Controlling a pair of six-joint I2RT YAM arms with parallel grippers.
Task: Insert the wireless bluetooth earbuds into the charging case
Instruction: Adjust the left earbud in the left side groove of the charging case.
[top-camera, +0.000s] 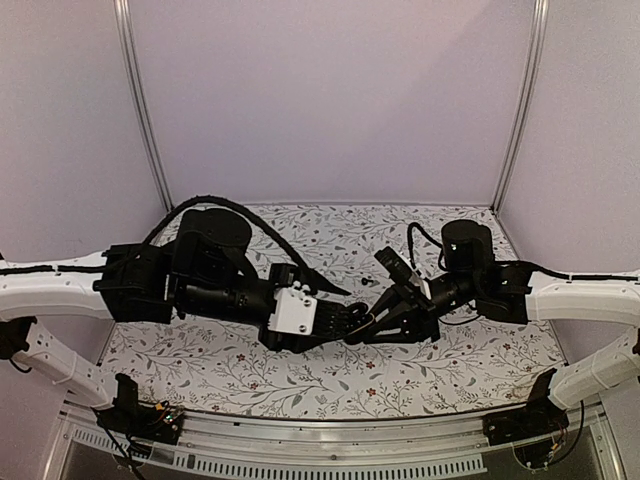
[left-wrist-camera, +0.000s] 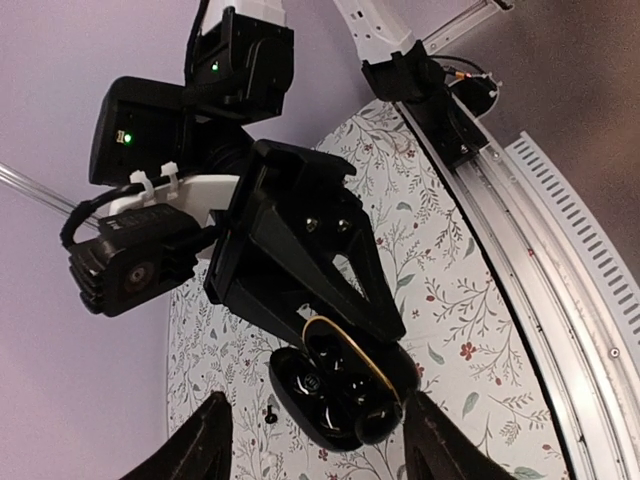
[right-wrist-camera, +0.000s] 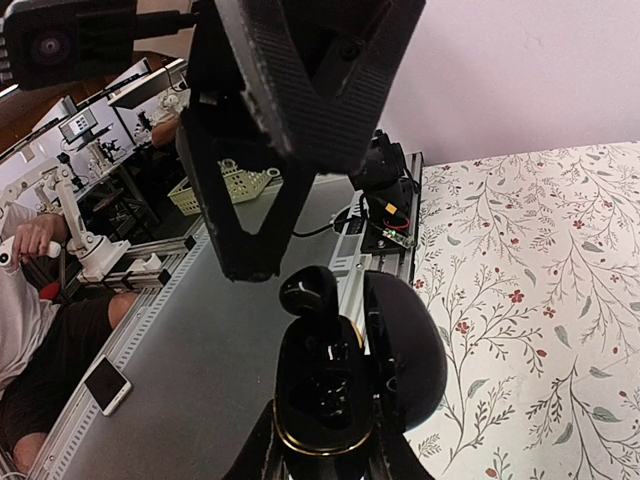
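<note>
Earbud stands proud at the 12 o'clock end of the open case, apparently half-seated. Right hand clamps the case above the surface, presenting its open side. Left hand, wide and empty, faces it from 9 o'clock.

right end effector blocking centre, far table open

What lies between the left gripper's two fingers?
Nothing; the open charging case, held by the right gripper, is beyond the tips of the left gripper's fingers; the left wrist view shows it.
</note>
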